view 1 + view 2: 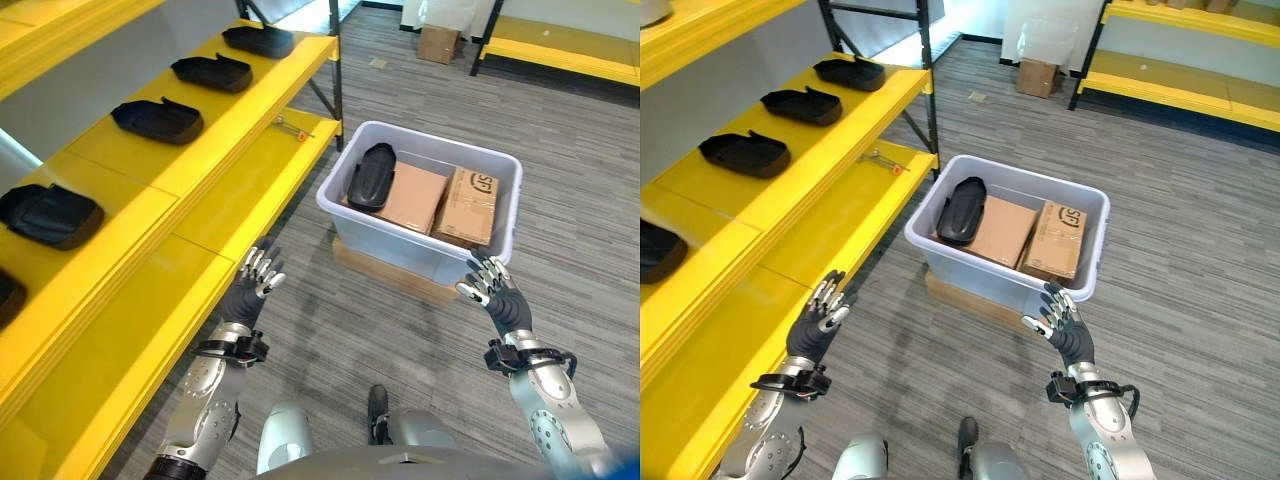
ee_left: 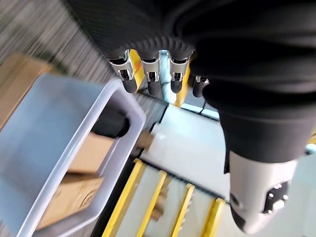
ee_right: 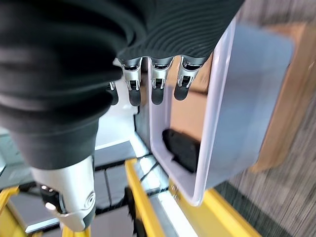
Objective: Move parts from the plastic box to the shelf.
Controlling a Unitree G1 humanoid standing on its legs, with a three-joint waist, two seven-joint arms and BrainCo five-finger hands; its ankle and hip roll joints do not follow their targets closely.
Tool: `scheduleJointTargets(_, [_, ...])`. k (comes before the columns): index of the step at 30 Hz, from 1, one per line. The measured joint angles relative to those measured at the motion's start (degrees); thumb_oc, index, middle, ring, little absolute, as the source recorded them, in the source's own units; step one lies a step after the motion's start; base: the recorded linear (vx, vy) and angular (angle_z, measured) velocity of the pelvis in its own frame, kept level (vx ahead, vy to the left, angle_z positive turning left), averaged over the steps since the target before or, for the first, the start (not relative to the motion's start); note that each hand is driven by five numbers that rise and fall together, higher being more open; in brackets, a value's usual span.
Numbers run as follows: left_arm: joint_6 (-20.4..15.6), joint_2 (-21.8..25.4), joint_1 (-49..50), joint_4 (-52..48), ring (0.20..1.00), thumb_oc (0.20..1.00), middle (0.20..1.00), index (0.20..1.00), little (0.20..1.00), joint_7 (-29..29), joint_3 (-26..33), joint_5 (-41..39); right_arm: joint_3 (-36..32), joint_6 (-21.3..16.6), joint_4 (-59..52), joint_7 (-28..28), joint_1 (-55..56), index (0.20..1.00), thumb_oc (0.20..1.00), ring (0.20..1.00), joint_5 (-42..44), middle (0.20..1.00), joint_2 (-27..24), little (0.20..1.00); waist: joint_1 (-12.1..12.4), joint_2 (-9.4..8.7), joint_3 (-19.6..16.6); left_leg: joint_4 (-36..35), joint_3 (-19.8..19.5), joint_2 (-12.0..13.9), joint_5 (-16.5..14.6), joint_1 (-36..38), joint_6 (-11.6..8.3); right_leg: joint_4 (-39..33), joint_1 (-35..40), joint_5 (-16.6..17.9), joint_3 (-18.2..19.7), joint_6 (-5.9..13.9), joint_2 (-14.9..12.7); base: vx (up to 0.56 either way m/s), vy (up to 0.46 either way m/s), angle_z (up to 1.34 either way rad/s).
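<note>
A pale plastic box [image 1: 400, 240] stands on the floor on a flat cardboard sheet. Inside it a black part [image 1: 372, 176] leans at the left end beside two cardboard cartons [image 1: 440, 200]. Several black parts [image 1: 157, 120] lie in a row on the yellow shelf [image 1: 200, 170] at the left. My left hand [image 1: 253, 283] hovers open by the lower shelf's edge, left of the box and apart from it. My right hand [image 1: 494, 288] is open just in front of the box's near right corner, holding nothing. The black part [image 3: 181, 148] also shows past my right fingers.
A small tool with an orange tip [image 1: 292, 127] lies on the lower shelf board. A cardboard carton [image 1: 438, 42] stands on the floor far behind, next to another yellow rack [image 1: 560, 50]. Grey floor lies between my hands.
</note>
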Motion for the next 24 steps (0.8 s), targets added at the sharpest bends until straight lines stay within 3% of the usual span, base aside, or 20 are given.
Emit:
scheduleJointTargets(2, [0.02,0.13,0.22,0.46,1.0,1.0,1.0,1.0,1.0,-0.02,0.5,-0.02,-0.21,-0.04,0.83,0.35,-0.68,1.0,1.0,1.0,0.02,1.0,0.26,1.0,0.68,0.6,0.35,-14.52,1.2,1.49,0.97,1.21,-0.04,-3.38,3.21,0.87,1.55,2.09,2.02,0.26,0.162,-0.67])
scheduleJointTargets(4, [-0.07,0.1,0.03,2.07,1.0,1.0,1.0,1.0,1.0,-0.54,0.68,0.0,-0.05,-0.1,2.03,1.11,-0.44,1.0,1.0,1.0,-0.01,1.0,-0.01,1.0,1.5,1.39,0.69,-31.58,0.43,5.32,4.52,4.85,-0.31,-4.71,6.51,0.4,4.0,3.16,4.08,0.29,0.192,-0.6])
scheduleJointTargets(5, [-0.07,0.11,0.23,2.38,1.0,1.0,1.0,1.0,1.0,-0.76,0.7,0.01,-0.04,-0.09,2.9,1.37,-0.45,1.0,1.0,1.0,-0.01,1.0,-0.08,1.0,2.12,2.07,0.63,-35.5,-0.96,7.09,5.61,5.42,-0.44,-4.92,7.48,0.02,5.06,3.72,5.15,0.27,0.197,-0.64])
scheduleJointTargets(6, [-0.07,0.11,0.27,2.38,1.0,1.0,1.0,1.0,1.0,-0.87,0.72,0.01,-0.04,-0.08,3.2,1.4,-0.4,1.0,1.0,1.0,-0.01,1.0,-0.11,1.0,2.28,2.61,0.91,-36.73,-2.78,8.19,6.46,5.28,-0.53,-5.19,8.64,-0.26,5.69,3.87,5.71,0.27,0.225,-0.69])
scheduleJointTargets(9, [-0.08,-0.28,0.3,2.39,1.0,1.0,1.0,1.0,1.0,-1.05,0.66,0.07,-0.16,0.04,3.17,1.89,0.26,1.0,1.0,1.0,-0.24,1.0,0.08,1.0,1.98,3.41,1.02,-35.26,-2.97,7.24,8.03,8.86,-0.49,-6.26,12.79,-1.05,10.79,4.71,5.4,0.28,0.277,-0.85])
scheduleJointTargets(10, [-0.09,-0.29,0.19,2.37,1.0,1.0,1.0,1.0,1.0,-1.17,0.66,0.06,-0.18,0.06,2.66,1.93,0.23,1.0,1.0,1.0,-0.25,1.0,0.07,1.0,2.13,3.76,0.61,-34.17,-1.15,5.83,7.98,10.81,-0.37,-7.21,14.16,-1.4,11.91,4.21,4.26,0.22,0.241,-1.03])
scheduleJointTargets(11, [-0.07,-0.23,-0.12,2.09,1.0,1.0,1.0,1.0,1.0,-1.32,0.57,0.07,-0.44,0.1,1.64,2.23,0.77,1.0,1.0,1.0,-0.26,1.0,-0.39,1.0,0.78,4.39,-0.02,-33.75,1.41,4.59,7.75,12.78,0.29,-8.24,14.79,-1.69,13.14,4.4,3.29,0.26,0.298,-0.86])
scheduleJointTargets(13, [-0.21,0.26,-1.59,1.65,1.0,1.0,1.0,1.0,1.0,-1.97,1.29,0.13,-0.72,0.2,1.55,3.22,0.91,1.0,1.0,1.0,-0.28,1.0,0.13,1.0,-0.25,4.28,-0.3,-34.86,5.24,1.87,10.75,14.32,3.09,-7.56,15.74,-3.26,13.72,6.53,-0.57,0.18,0.223,-0.63])
scheduleJointTargets(15, [-0.62,1.1,-2.74,0.64,1.0,1.0,1.0,1.0,1.0,-1.94,1.84,0.12,1.08,1.33,1.47,3.95,1.19,1.0,1.0,1.0,-0.25,1.0,0.78,1.0,-0.26,3.01,-0.57,-35.46,7.82,-0.82,10.18,16.06,5.59,-5.84,14.74,-3.0,13.75,8.02,-3.7,0.11,0.157,-0.45])
scheduleJointTargets(18, [-0.63,1.78,-4.3,0.62,1.0,1.0,1.0,1.0,1.0,-1.9,1.58,0.12,2.44,1.96,1.45,4.47,1.32,1.0,1.0,1.0,-0.24,1.0,2.56,1.0,0.01,2.26,-0.97,-34.31,7.86,-3.37,8.42,16.35,8.21,-4.58,13.98,-1.81,13.33,10.6,-6.88,0.13,0.209,-0.04])
scheduleJointTargets(20, [-0.63,3.53,-3.07,0.76,1.0,1.0,1.0,1.0,1.0,-1.87,1.7,0.14,2.71,2.15,1.44,5.4,1.12,1.0,1.0,1.0,-0.25,1.0,2.61,1.0,0.95,1.78,-1.3,-33.9,8.29,-6.18,7.18,17.25,9.85,0.83,11.92,-2.45,14.29,13.69,-11.96,0.12,0.245,0.09])
scheduleJointTargets(21, [-0.65,3.69,-2.49,0.73,1.0,1.0,1.0,1.0,1.0,-1.83,1.67,0.17,2.55,2.15,1.45,5.39,1.29,1.0,1.0,1.0,-0.25,1.0,2.59,1.0,1.14,1.95,-1.45,-33.76,8.31,-6.81,6.09,17.46,10.52,2.24,10.87,-1.47,14.3,13.99,-12.46,0.09,0.24,0.08])
scheduleJointTargets(22, [-0.59,4.09,-2.38,1.05,1.0,1.0,1.0,1.0,1.0,-1.8,1.47,0.33,2.47,2.23,1.78,5.27,0.79,1.0,1.0,1.0,-0.24,1.0,3.09,1.0,1.51,2.21,-1.2,-32.56,8.42,-6.95,5.55,17.07,11.2,7.47,8.5,-0.55,15.78,15.51,-12.43,0.05,0.203,0.06])
scheduleJointTargets(23, [-0.53,4.23,-2.34,1.74,1.0,1.0,1.0,1.0,1.0,-1.77,0.77,0.47,2.59,2.36,1.81,5.25,0.57,1.0,1.0,1.0,-0.24,1.0,3.35,1.0,1.37,3.17,-1.16,-32.46,7.92,-6.89,5.27,17.65,11.52,14.43,5.74,-0.61,16.06,15.62,-11.94,0.08,0.261,-0.09])
scheduleJointTargets(24, [-0.49,4.42,-1.89,1.74,1.0,1.0,1.0,1.0,1.0,-1.63,0.38,0.53,2.71,2.48,1.79,5.22,0.19,1.0,1.0,1.0,-0.23,1.0,3.69,1.0,1.11,3.87,-0.91,-32.03,8.93,-7.4,4.05,19.18,13.47,29.33,-2.03,1.02,16.17,15.24,-11.72,0.07,0.203,-0.14])
